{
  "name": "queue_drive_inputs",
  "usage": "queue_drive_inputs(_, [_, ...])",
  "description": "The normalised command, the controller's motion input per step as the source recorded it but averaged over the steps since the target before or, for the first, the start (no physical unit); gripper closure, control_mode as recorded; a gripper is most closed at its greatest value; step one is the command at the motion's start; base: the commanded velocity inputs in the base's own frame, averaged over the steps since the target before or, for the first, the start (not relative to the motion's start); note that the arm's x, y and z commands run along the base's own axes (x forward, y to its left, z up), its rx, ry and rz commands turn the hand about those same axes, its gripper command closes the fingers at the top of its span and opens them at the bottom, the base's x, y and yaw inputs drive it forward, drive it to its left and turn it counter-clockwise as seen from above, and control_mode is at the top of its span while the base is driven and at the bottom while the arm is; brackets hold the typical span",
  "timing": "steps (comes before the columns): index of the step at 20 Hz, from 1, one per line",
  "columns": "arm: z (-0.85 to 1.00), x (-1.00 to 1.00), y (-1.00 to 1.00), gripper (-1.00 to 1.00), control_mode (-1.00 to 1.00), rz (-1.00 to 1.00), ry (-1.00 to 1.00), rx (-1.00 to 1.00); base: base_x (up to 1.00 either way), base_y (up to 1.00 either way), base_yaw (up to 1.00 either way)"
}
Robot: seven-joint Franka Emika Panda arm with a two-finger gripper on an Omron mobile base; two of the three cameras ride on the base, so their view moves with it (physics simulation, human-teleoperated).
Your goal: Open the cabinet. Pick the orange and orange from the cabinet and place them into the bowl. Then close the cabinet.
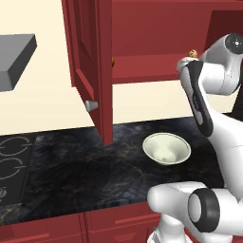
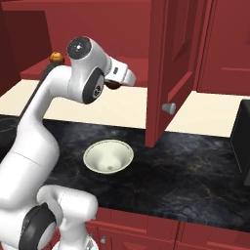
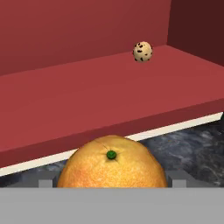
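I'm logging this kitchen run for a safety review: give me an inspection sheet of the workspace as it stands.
Surface: dark marbled counter, carrying the bowl.
Job's things: cabinet doors open; held orange out past the shelf edge; second orange at the shelf's left end; bowl empty.
Clutter: speckled ball far back on the shelf.
Grippers: gripper closed on the held orange.
Cables: nothing seen.
Surroundings: cooktop left of the counter, grey hood above it.

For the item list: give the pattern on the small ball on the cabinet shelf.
Tan with dark speckles; clearest in the hand view.
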Motion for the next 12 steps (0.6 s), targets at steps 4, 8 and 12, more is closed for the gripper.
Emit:
queue_drive_inputs(4, [-0.33,-0.63,0.36,1.00,-1.00,0.08,0.02,0.00,0.00,0.00,0.00])
queue_drive_inputs(8, [-0.34,-0.51,0.34,1.00,-1.00,0.05,0.15,0.00,0.00,0.00,0.00])
queue_drive_inputs(12, [-0.32,-0.24,0.29,1.00,-1.00,0.02,0.22,0.00,0.00,0.00,0.00])
